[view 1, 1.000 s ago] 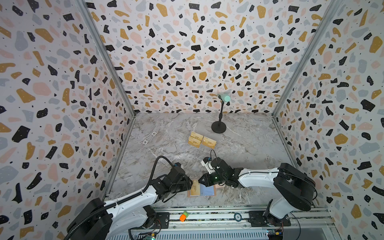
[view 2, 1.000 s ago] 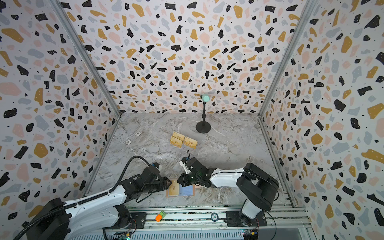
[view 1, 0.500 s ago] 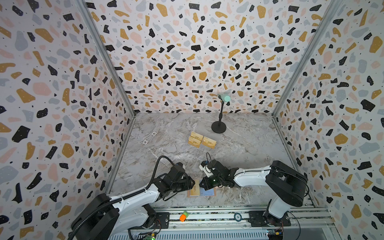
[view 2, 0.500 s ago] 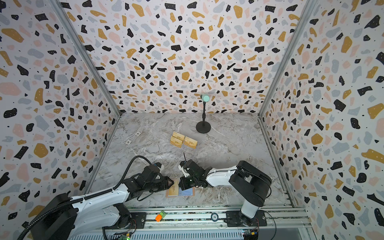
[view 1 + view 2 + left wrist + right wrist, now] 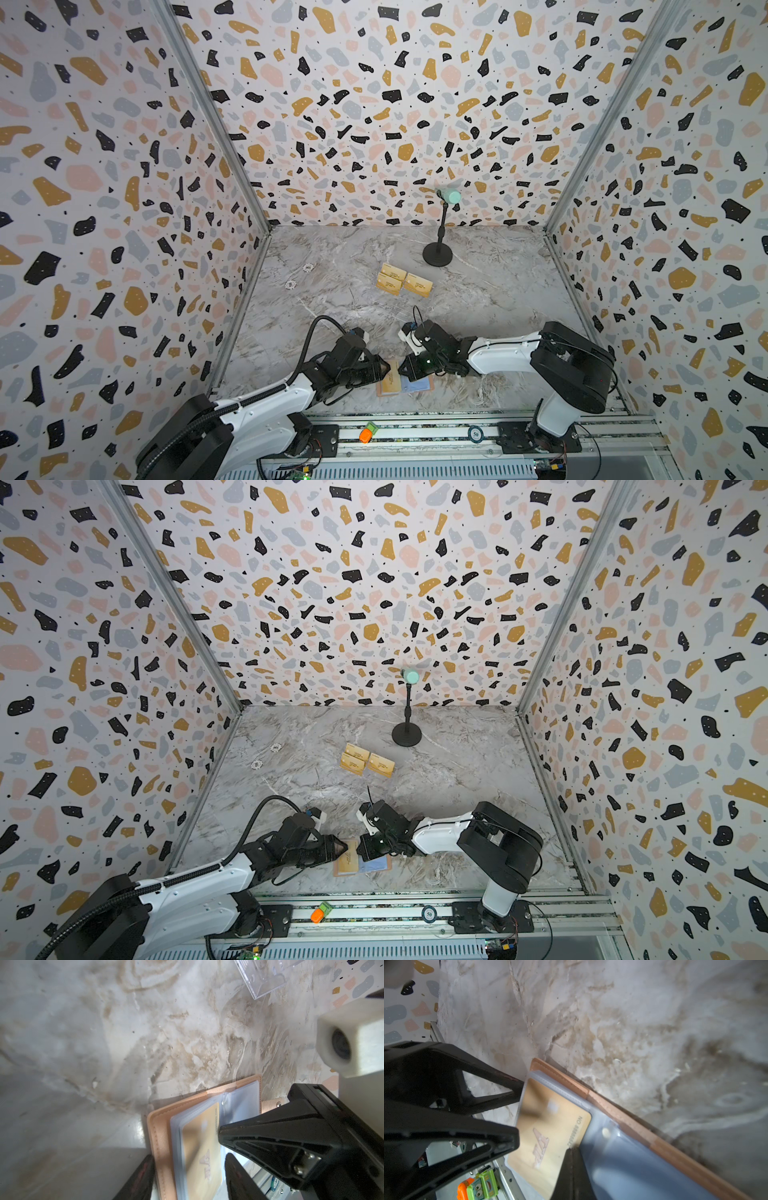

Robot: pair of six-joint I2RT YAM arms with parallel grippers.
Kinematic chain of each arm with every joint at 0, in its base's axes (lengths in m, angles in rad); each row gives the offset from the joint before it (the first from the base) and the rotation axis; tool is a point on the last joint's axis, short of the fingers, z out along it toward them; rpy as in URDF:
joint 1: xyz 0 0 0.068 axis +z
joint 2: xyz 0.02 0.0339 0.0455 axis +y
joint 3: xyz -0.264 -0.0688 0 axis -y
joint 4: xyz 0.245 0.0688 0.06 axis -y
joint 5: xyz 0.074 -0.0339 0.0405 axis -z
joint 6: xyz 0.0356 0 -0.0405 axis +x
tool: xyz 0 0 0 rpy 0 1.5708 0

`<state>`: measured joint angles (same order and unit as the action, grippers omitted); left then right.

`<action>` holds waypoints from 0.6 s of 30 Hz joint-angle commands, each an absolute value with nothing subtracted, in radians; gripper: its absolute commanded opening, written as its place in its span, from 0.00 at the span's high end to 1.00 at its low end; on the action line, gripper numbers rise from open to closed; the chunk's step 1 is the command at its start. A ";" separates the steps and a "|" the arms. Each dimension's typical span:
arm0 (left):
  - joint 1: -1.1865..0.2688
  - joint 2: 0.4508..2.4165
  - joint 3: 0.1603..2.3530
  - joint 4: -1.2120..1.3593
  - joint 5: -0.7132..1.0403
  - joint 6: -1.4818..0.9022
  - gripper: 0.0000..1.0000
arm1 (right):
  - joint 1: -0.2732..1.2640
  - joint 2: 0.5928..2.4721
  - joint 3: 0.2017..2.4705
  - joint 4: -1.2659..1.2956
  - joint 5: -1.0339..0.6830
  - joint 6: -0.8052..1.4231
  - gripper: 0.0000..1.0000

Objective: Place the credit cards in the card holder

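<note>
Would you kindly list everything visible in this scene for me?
card holder: one, salmon-pink, open, front of table
sleeved card: one, gold, inside card holder
loose cards: three, gold, mid-table
stand: one, black with mint head, rear
acrylic piece: one, clear, on table
rings: two, white, left of loose cards
toy: one, orange-green, front rail
chip: one, dark, front rail
left hand: one, black, open at card holder's outer edge
right hand: one, black, shut, tip beside sleeved card
</note>
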<state>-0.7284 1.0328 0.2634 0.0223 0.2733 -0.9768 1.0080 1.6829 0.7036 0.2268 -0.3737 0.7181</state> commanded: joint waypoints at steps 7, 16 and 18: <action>-0.730 0.995 0.302 0.117 0.407 -1.010 0.46 | 1.015 1.694 0.657 0.273 -0.365 0.750 1.00; -0.721 0.943 0.275 0.166 0.432 -1.055 0.51 | 1.014 1.680 0.647 0.296 -0.354 0.763 1.00; -0.719 0.942 0.273 0.173 0.427 -1.060 0.53 | 1.014 1.681 0.651 0.300 -0.357 0.764 1.00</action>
